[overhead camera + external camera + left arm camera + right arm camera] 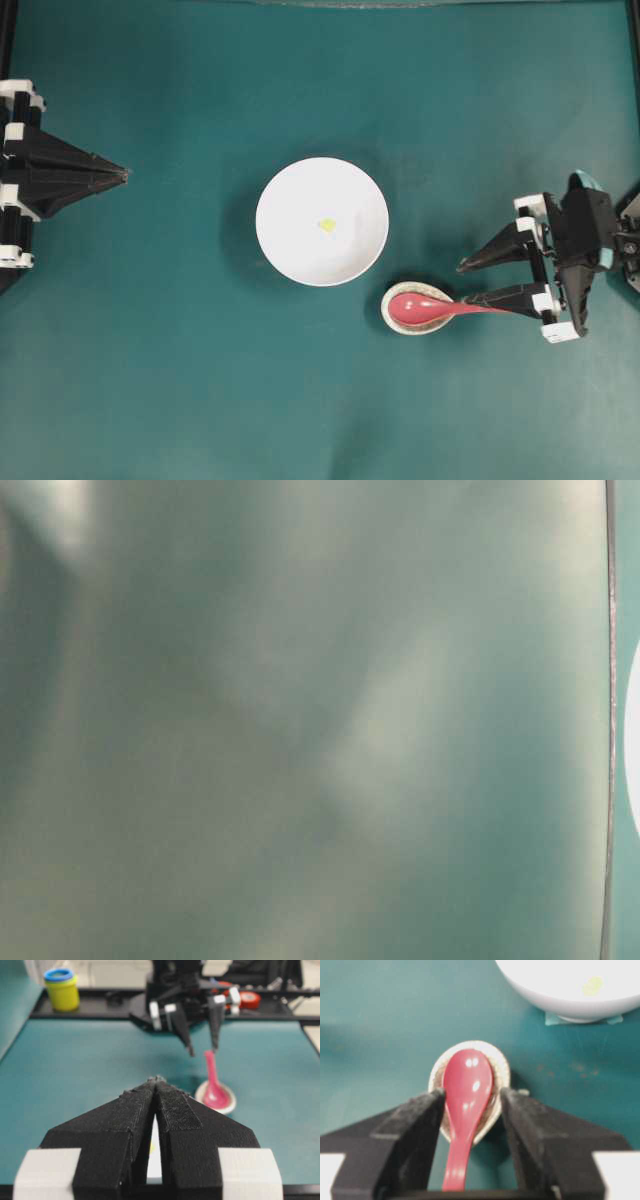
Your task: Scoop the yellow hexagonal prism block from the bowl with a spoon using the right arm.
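Tiny yellow block point(327, 225) sits loose near the middle of the white bowl point(290, 255), nothing touching it. Just beside the bowl, toward the right arm's side, the red spoon point(420, 306) lies with its scoop cradled in the speckled spoon rest point(392, 316) and its handle pointing away from the bowl. And there's the right gripper point(468, 283), spread wide, not grasping anything yet, its fingers straddling the handle. The left gripper point(124, 176) is parked well away from the bowl on the far side, clenched on nothing.

The step in hand looks like the pickup. To do it well, I'd say centre the handle between the fingers, close far back on the straight part, and keep the scoop level so it lifts cleanly off the rest.

The right wrist view gives what the overhead can't: the handle point(461, 1157) runs between both fingers with a gap on either side. The table-level view is a blur with only a sliver of white at its edge.
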`<action>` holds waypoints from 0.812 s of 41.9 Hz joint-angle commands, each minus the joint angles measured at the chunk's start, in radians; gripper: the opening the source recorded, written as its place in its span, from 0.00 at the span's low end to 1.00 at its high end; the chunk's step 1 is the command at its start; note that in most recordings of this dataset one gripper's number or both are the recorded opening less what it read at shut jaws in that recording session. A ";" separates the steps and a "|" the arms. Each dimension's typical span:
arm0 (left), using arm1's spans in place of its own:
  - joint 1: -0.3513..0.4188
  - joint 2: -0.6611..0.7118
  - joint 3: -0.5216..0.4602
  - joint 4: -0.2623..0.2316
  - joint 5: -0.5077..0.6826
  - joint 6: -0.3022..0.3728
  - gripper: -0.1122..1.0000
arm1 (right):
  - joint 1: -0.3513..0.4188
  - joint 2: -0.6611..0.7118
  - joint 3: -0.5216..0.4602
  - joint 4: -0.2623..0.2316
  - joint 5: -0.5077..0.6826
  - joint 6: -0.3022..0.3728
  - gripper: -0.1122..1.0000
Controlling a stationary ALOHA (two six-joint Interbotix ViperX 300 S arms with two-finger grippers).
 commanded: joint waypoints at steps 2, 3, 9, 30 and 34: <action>0.003 0.008 -0.012 0.002 -0.005 0.005 0.10 | 0.032 0.063 0.028 0.046 -0.164 -0.003 0.58; 0.003 0.009 -0.012 0.002 -0.003 0.005 0.10 | 0.043 0.083 0.035 0.060 -0.201 -0.003 0.58; 0.002 0.009 -0.012 0.002 -0.003 0.005 0.10 | 0.110 0.176 0.043 0.138 -0.316 -0.011 0.58; 0.003 0.009 -0.012 0.002 0.005 0.006 0.10 | 0.350 0.377 0.035 0.423 -0.500 -0.023 0.58; 0.003 0.009 -0.012 0.002 0.005 0.006 0.10 | 0.351 0.391 0.028 0.426 -0.499 -0.031 0.58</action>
